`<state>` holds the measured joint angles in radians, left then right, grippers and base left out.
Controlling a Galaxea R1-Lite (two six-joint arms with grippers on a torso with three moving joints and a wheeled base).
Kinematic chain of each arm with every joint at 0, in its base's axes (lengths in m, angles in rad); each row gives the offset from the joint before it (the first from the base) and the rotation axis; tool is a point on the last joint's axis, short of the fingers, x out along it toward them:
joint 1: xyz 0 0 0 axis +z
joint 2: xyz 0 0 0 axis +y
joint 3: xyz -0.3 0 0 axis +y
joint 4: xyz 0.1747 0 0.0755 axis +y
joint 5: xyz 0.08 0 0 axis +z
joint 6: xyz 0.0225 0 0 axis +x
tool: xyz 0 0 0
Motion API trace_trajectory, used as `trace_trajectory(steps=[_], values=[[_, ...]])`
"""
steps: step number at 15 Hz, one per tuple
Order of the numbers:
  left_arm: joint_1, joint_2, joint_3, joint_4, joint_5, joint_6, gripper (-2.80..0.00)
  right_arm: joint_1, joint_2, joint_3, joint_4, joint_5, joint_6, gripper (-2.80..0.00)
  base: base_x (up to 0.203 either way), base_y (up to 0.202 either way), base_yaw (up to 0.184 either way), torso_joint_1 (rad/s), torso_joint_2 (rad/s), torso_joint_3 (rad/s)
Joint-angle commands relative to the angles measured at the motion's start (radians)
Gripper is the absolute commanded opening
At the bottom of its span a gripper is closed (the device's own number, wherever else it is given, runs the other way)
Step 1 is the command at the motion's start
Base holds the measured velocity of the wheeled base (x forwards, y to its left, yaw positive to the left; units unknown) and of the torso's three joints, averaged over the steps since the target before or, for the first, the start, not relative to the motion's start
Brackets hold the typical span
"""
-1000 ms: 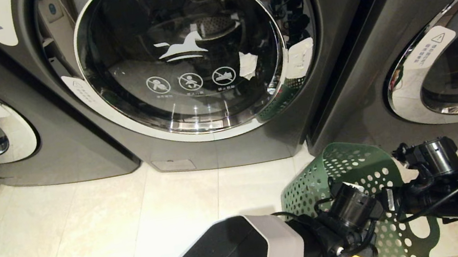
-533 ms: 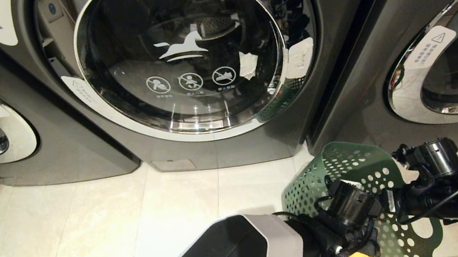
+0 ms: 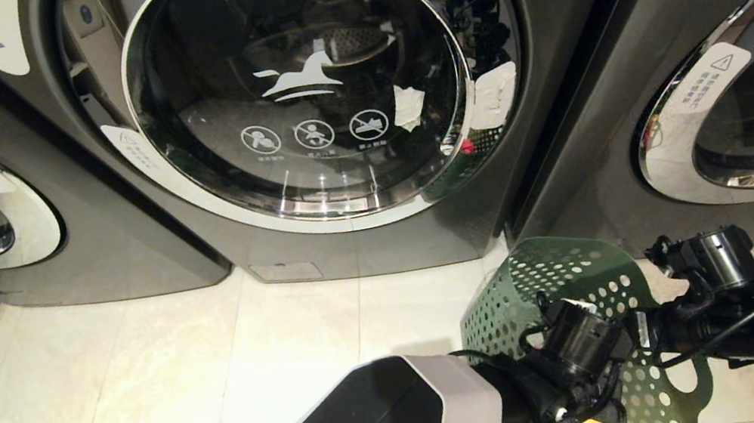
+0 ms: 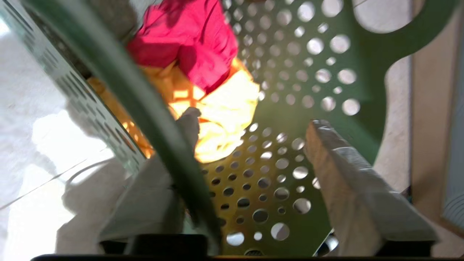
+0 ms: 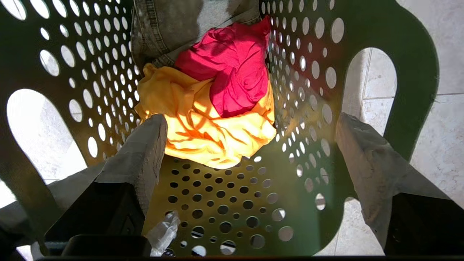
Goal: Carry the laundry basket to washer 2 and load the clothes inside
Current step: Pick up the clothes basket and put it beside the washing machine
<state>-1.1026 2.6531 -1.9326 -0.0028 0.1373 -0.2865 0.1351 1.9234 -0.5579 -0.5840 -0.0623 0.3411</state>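
Pale floor tiles carry the laundry basket (image 3: 573, 286) just right of washer 2 (image 3: 296, 95); with my left fingers (image 4: 340, 174) and right fingers (image 5: 366, 159) spread wide, I should lift both clear of its rim before reaching for the clothes (image 5: 214, 108).

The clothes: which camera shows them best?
The right wrist view: the clothes lie unobstructed in the basket, yellow, red and grey all showing. In the left wrist view the rim crosses them; the head view shows only a yellow scrap.
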Motion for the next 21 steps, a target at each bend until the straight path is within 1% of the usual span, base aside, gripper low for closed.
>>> trace_trajectory(steps=[1,2,3,5,7,9,12,14,17,21], values=[[0.007,-0.022,0.0,0.138,0.051,0.017,0.0,0.0,0.002,-0.002,-0.003,-0.001,0.001,0.0,0.0,0.0,0.0,0.0,0.0,0.0],[0.01,-0.031,0.0,0.219,0.124,0.034,0.0,0.0,0.002,-0.004,-0.003,-0.001,0.001,0.0,0.0,0.0,0.0,0.0,0.0,0.0],[0.016,-0.033,0.0,0.264,0.19,0.048,0.0,0.001,0.002,-0.002,-0.003,-0.001,0.003,0.0,0.0,0.0,0.0,0.0,0.0,0.0],[0.03,-0.031,0.001,0.307,0.298,0.084,0.0,0.001,-0.001,-0.001,-0.003,-0.001,0.003,0.0,0.0,0.0,0.0,0.0,0.0,0.0],[0.048,-0.031,0.001,0.333,0.358,0.09,0.0,0.001,-0.003,0.004,-0.003,-0.001,0.002,0.0,0.0,0.0,0.0,0.0,0.0,0.0],[0.062,-0.039,0.001,0.384,0.387,0.089,0.0,0.001,-0.004,0.015,0.0,-0.001,-0.001,0.0,0.0,0.0,0.0,0.0,0.0,0.0],[0.07,-0.045,0.001,0.412,0.416,0.089,0.0,0.001,-0.004,0.033,0.003,-0.025,-0.009,0.0,0.0,0.0,0.0,0.0,0.0,0.0],[0.074,-0.075,0.001,0.418,0.415,0.082,0.0,0.001,-0.004,0.042,0.002,-0.069,-0.014,0.0,0.0,0.0,0.0,0.0,0.0,0.0],[0.082,-0.153,0.001,0.419,0.411,0.077,0.0,-0.003,0.003,0.041,0.004,-0.073,-0.016,0.0,0.0,0.0,0.0,0.0,0.0,0.0],[0.108,-0.279,0.002,0.433,0.4,0.064,0.0,-0.007,0.053,0.033,0.004,-0.103,-0.025,0.0,0.0,0.0,0.0,0.0,0.0,0.0]])
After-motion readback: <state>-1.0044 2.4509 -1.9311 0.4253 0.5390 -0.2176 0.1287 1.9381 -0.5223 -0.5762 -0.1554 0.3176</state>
